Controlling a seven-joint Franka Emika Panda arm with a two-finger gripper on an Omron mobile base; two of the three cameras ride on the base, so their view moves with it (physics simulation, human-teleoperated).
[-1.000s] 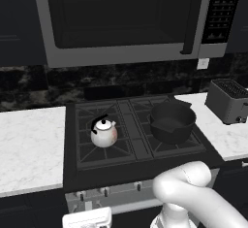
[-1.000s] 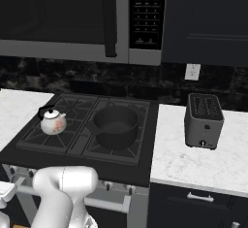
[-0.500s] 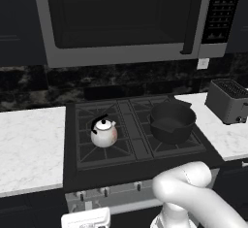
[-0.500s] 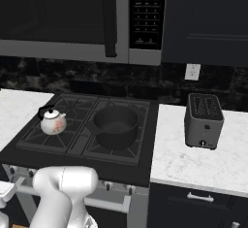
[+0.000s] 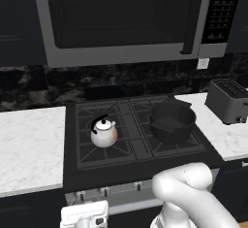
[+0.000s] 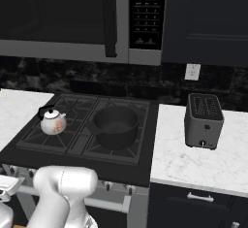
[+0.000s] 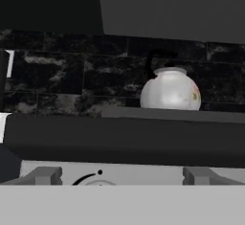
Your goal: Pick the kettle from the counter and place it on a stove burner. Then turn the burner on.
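We are seeing the kettle [image 5: 103,133] already sitting on the front left stove burner [image 5: 104,147], upright, with the wide black pot [image 5: 171,122] on the neighbouring grate to its right and the counter [image 5: 29,147] lying bare beside the cooktop. So, by our reading, the placing is done and the knob is what we are turning to now. Our gripper [image 7: 122,176] is hanging low in front of the range with its jaws spread wide and nothing between them, looking straight at the control panel, where a round knob [image 7: 95,180] is peeking up between the two fingertips [image 7: 42,175]. If we are needing to shift the kettle again, we are judging it stiff and probably light, with a smooth, rounded, glossy body that would be slipping out of a side pinch; the black arched handle [image 6: 46,109] over the lid is looking like the surest place to take hold. The knob is likely rigid and small, so we are expecting to close squarely across it before twisting.
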